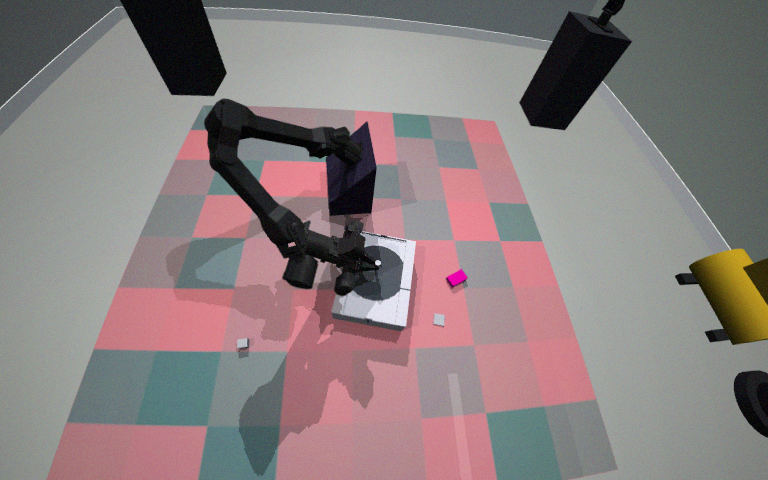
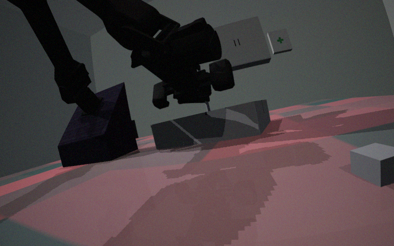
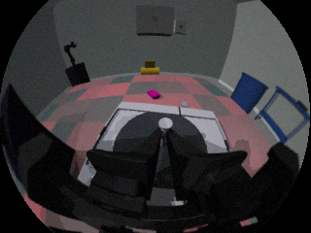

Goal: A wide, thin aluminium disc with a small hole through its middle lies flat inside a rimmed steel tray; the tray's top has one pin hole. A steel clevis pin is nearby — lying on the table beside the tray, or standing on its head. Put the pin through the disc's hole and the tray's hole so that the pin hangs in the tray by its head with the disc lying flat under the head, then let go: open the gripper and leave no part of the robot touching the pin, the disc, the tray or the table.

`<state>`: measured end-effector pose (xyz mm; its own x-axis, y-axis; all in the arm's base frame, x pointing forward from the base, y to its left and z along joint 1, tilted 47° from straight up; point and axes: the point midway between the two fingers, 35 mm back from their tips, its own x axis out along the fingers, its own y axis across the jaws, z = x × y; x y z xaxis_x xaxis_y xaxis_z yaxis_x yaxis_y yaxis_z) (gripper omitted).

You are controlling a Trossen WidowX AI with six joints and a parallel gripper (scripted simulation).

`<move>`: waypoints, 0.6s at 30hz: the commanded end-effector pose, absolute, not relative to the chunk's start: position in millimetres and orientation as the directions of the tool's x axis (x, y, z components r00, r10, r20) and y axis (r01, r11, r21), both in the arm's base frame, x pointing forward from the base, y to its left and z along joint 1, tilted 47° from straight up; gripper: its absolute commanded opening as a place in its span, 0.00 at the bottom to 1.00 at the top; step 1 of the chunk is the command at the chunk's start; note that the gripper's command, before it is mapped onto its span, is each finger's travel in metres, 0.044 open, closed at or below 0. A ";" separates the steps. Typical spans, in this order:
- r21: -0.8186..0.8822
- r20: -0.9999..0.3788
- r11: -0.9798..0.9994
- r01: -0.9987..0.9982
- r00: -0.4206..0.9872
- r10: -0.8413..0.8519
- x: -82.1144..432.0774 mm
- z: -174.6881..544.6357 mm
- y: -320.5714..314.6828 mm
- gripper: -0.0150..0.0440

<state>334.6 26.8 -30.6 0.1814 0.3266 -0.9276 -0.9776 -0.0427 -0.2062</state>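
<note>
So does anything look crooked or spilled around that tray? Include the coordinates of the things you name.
Nothing spilled or damaged that I can see. The disc (image 1: 390,283) (image 3: 131,136) looks flat in the tray (image 1: 370,314) (image 3: 204,114), and the gripper (image 1: 376,264) (image 3: 163,131) holds the pin (image 1: 377,262) (image 2: 207,106) (image 3: 165,124) above it, head up.

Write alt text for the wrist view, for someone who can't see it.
The black gripper holds a steel pin by its fingertips, round head up, over a wide dark disc in a pale tray. Beyond lie a magenta block and a small grey one on a pink-and-grey checkered surface.

A lab-like room: a black robot arm (image 1: 243,181) (image 2: 127,23) on a checkered mat (image 1: 169,384) (image 2: 203,203) (image 3: 107,99).
</note>
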 end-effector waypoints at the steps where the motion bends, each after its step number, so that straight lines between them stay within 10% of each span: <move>1: -0.206 -0.925 -0.045 -0.977 0.180 0.336 333.6 -30.8 25.8 0.25; 18: -0.189 -0.924 -0.026 -0.982 0.168 0.345 334.4 -29.2 23.9 0.25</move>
<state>333.8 25.0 -29.8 0.1713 0.3471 -0.9220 -0.9802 -0.0340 -0.1949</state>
